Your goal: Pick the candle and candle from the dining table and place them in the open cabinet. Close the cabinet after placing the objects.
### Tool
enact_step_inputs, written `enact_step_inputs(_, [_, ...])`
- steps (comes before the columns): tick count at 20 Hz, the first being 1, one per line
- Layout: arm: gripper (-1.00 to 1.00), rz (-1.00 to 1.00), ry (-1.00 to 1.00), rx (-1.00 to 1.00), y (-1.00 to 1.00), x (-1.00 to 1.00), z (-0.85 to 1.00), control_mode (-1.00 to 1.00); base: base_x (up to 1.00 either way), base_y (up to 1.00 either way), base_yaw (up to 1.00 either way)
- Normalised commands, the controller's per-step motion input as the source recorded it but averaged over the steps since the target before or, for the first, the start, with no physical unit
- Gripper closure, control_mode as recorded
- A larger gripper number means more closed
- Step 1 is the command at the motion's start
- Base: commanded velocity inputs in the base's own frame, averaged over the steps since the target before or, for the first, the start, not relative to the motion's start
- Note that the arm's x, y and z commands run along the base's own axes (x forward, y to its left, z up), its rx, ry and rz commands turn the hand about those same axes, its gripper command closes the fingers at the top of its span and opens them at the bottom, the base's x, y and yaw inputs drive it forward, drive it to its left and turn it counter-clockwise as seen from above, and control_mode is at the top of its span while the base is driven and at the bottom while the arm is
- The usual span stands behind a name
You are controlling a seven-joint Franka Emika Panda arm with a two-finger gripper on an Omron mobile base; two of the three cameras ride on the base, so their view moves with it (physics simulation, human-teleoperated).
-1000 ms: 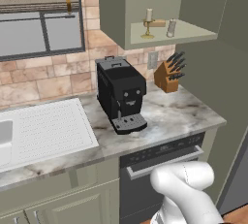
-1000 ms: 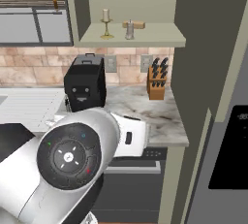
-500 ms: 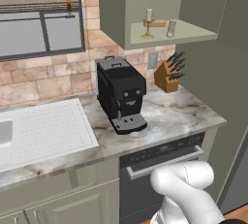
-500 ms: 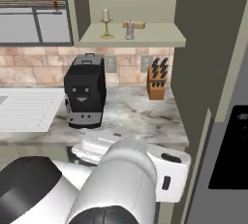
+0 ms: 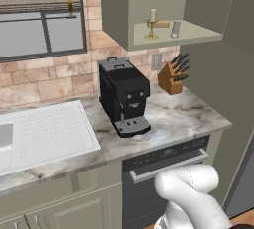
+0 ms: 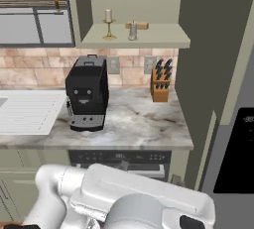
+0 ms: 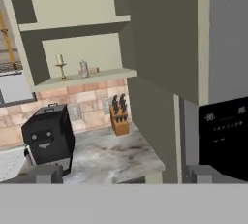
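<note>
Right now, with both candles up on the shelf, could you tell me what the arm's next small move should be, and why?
Probably reach out to the open cabinet door and begin swinging it shut. The cream candle on its gold holder and the small grey candle already stand on the lower shelf of the cabinet, and the gripper looks open and empty, so closing seems to be the step left.

Both candles (image 5: 153,23) upright in open cabinet (image 5: 198,31)
</note>
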Motion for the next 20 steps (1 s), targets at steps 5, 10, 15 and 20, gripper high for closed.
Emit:
enact_step_inputs(5, [-1.0, 0.05, -0.21, 0.0, -0.22, -0.01, 0.05, -1.0, 0.0, 0.0, 0.0])
enact_step_inputs(10, [-1.0, 0.13, -0.06, 0.0, -0.2, 0.0, 0.15, -1.0, 0.0, 0.0, 0.0])
enact_step_inputs(15, [-1.0, 0.14, 0.0, 0.0, -0.1, 0.0, 0.0, -1.0, 0.0, 0.0, 0.0])
enact_step_inputs(20, [-1.0, 0.2, 0.03, 0.0, -0.09, 0.22, 0.0, -1.0, 0.0, 0.0, 0.0])
